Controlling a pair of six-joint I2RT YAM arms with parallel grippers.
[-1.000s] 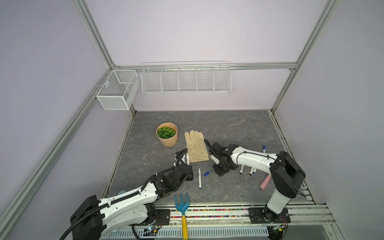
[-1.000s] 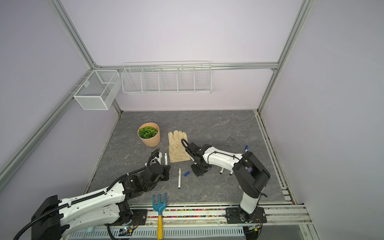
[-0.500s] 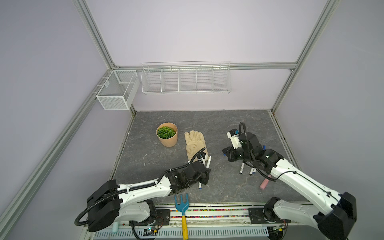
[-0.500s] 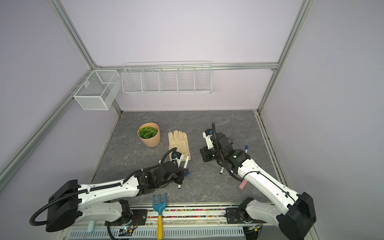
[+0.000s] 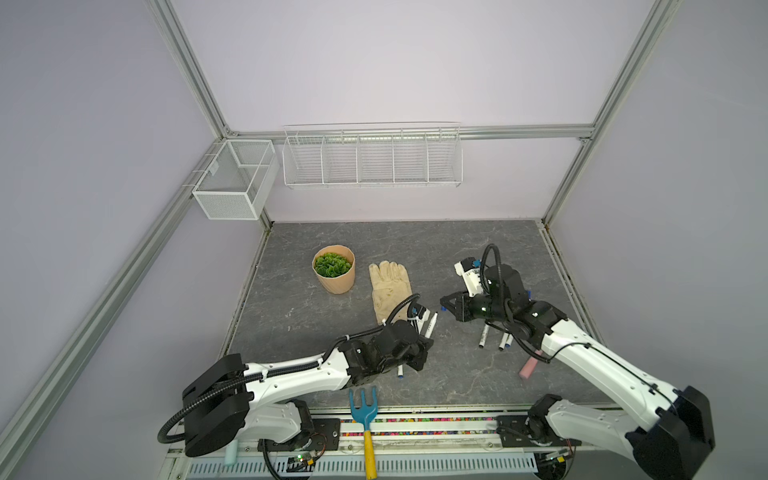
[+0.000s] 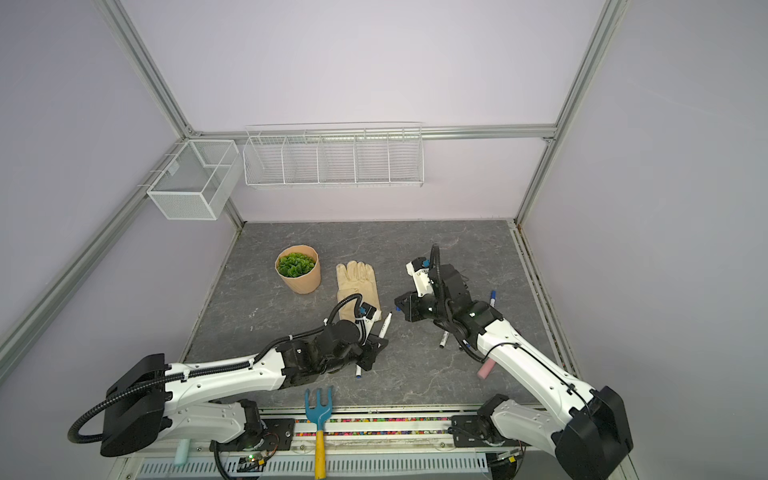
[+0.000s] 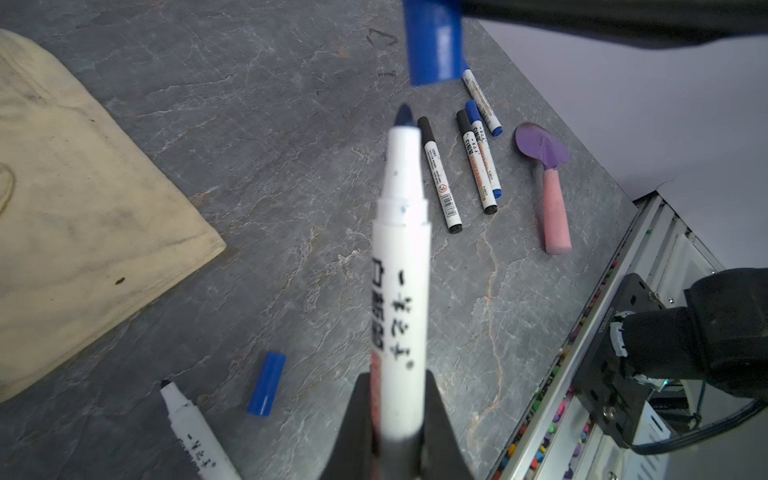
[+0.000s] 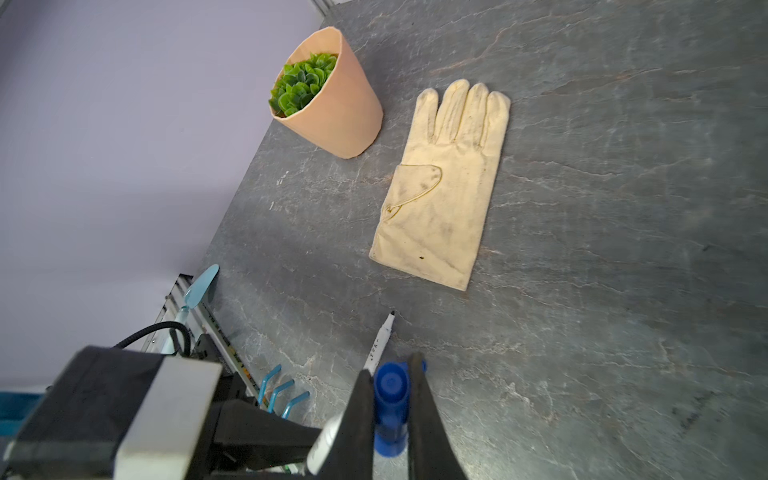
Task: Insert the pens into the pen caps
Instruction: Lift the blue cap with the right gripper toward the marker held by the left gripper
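My left gripper (image 7: 399, 415) is shut on a white pen (image 7: 401, 257) whose bare blue tip points at a blue pen cap (image 7: 434, 45). That cap (image 8: 390, 386) sits between the fingers of my right gripper (image 8: 390, 368), which is shut on it. A small gap separates tip and cap. In both top views the two grippers (image 5: 419, 353) (image 5: 446, 307) face each other near the table's middle. A loose blue cap (image 7: 267, 384) and an uncapped pen (image 7: 195, 428) lie on the table. Several capped pens (image 7: 478, 166) lie together farther off.
A cream glove (image 5: 390, 291) and a potted plant (image 5: 334, 276) lie behind the left gripper. A purple trowel with a pink handle (image 7: 548, 183) rests beside the capped pens. A blue hand rake (image 5: 365, 411) lies across the front rail.
A second ago the right gripper was low on the table and the left gripper stood farther left. Both now meet above the table, pen tip facing cap, slightly closer than half a second ago.
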